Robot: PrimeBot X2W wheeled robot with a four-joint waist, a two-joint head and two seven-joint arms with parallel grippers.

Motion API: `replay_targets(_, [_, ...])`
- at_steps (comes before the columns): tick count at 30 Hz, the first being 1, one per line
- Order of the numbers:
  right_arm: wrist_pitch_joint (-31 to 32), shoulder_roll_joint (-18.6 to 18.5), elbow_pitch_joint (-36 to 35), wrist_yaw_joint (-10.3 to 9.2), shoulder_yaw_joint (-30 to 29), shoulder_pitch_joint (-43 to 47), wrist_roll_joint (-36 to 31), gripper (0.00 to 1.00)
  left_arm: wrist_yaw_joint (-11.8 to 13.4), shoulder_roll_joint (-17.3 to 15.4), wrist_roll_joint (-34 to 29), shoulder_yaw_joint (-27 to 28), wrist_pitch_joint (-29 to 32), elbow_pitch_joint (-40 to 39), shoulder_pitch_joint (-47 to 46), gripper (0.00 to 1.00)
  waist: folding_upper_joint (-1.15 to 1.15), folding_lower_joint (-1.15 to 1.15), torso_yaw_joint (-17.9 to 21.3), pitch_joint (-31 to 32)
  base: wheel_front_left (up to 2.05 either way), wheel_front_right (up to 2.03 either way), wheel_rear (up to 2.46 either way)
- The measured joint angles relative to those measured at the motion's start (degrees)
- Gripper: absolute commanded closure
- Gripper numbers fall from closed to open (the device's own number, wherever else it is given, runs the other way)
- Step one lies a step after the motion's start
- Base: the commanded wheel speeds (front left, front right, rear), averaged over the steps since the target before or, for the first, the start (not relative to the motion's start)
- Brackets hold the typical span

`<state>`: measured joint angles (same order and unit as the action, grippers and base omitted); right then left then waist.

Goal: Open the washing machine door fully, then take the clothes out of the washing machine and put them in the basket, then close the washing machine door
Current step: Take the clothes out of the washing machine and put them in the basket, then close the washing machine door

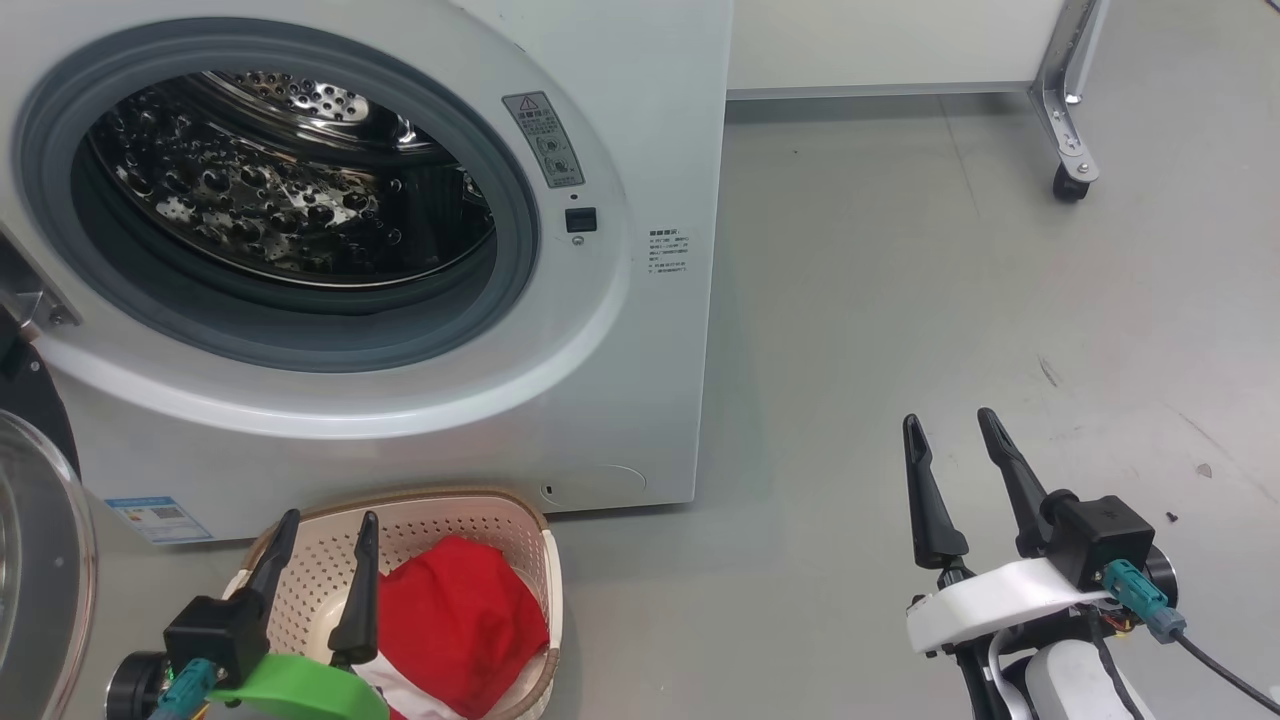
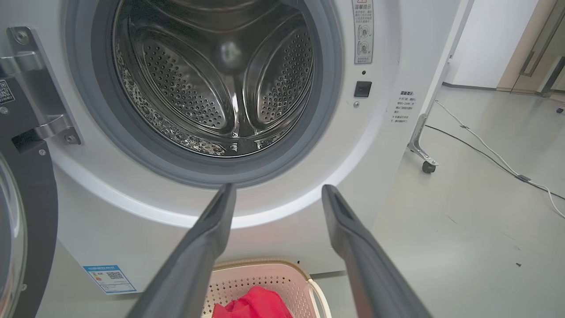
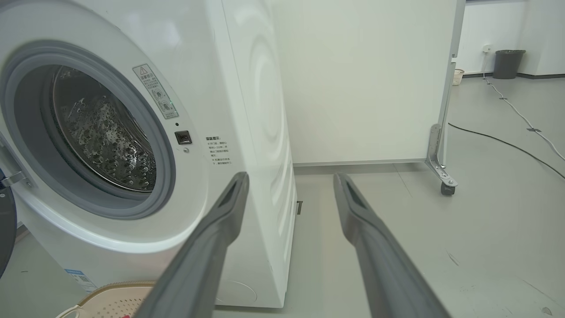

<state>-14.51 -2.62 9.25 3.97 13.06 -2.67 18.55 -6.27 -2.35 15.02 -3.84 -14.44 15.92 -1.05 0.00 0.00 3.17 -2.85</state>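
The washing machine door (image 1: 40, 560) hangs open left of the washing machine (image 1: 650, 400); the clothes (image 1: 455, 610) lie in the basket (image 1: 505, 530) just before it. A castered leg (image 1: 1065, 120) stands well to its right. The left claw (image 1: 330, 518) (over the basket) and right claw (image 1: 950, 418) (off the machine's right corner) gape wide, empty.

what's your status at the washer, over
Left hand open over the basket, right hand open, both empty. Clothes in basket, drum looks empty. Door open at left, still to close; basket and left hand near its swing.
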Motion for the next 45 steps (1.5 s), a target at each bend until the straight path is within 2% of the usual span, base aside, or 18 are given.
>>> replay_targets(29, [0.00, 0.00, -0.03, 0.08, 0.18, 0.31, -0.11, 0.00, 1.20, -0.01, 0.96, -1.80, 0.00, -1.66, 1.39, 0.00, 0.00, 0.00, -0.11, -0.23, -0.03, 0.03, 0.00])
replay_targets(45, [0.00, 0.00, 0.12, 0.09, 0.67, 0.31, -0.09, 0.00, 1.43, -0.01, 1.22, -2.12, 0.00, -1.88, 1.63, 0.00, 0.00, 0.00, 0.29, -0.23, -0.56, 0.56, 0.00])
